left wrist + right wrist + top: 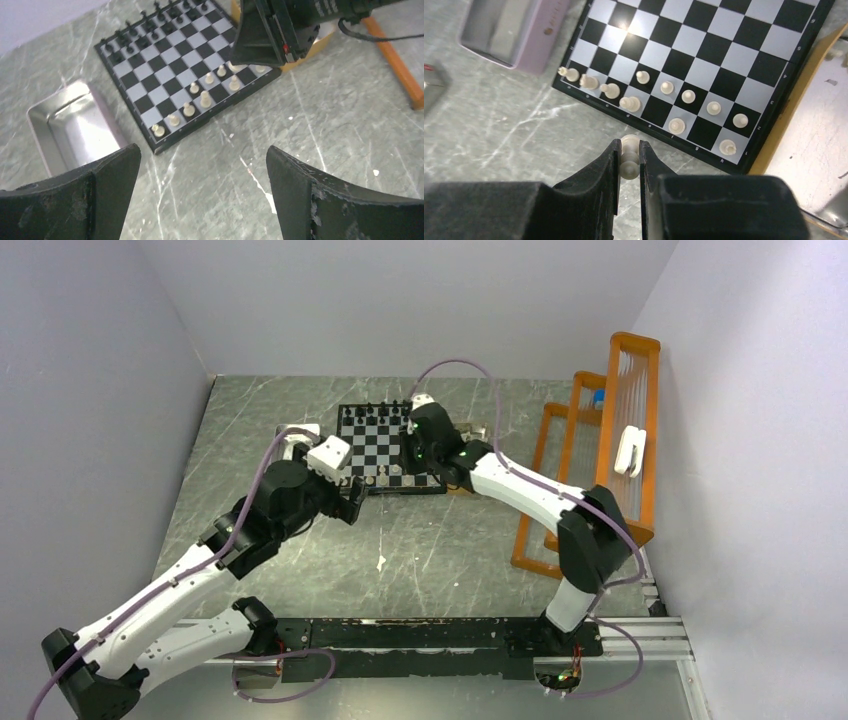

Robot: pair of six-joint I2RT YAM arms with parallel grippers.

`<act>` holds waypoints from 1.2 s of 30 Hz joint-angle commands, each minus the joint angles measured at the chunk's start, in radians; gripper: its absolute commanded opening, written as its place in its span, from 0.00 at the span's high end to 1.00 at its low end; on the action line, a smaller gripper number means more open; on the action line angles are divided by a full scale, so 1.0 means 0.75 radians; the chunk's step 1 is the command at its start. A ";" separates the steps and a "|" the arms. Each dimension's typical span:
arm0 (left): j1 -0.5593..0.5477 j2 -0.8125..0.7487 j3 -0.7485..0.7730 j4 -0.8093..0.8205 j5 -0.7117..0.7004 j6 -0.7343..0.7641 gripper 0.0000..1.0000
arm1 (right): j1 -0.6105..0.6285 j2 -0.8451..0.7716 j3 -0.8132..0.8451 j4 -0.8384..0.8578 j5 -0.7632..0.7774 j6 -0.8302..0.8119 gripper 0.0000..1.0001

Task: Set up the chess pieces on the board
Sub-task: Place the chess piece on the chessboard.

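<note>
Nearest the arm bases, the left pincer [202, 155] hangs wide open with nothing in it, over bare worktop [325, 150] just short of the near corner of the board [165, 65]. A bit further out, the right pincer [629, 145] is clamped on a cream piece [629, 162], hovering at the board's near edge. I'd say we're past halfway. The cream men [667, 87] sit in the two near rows with gaps in both. The black men [130, 37] line the far rows and look about done, though the right arm hides some. What's left is filling those cream gaps.
</note>
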 commanded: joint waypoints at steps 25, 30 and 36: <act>-0.005 -0.380 -0.045 -0.085 -0.404 -0.023 0.00 | 0.076 0.518 0.391 -0.270 0.182 -0.036 0.82; -0.004 -0.396 -0.050 -0.077 -0.393 -0.023 0.00 | 0.076 0.540 0.401 -0.265 0.188 -0.031 0.82; -0.003 -0.402 -0.054 -0.073 -0.386 -0.023 0.00 | 0.077 0.566 0.428 -0.285 0.197 -0.024 0.81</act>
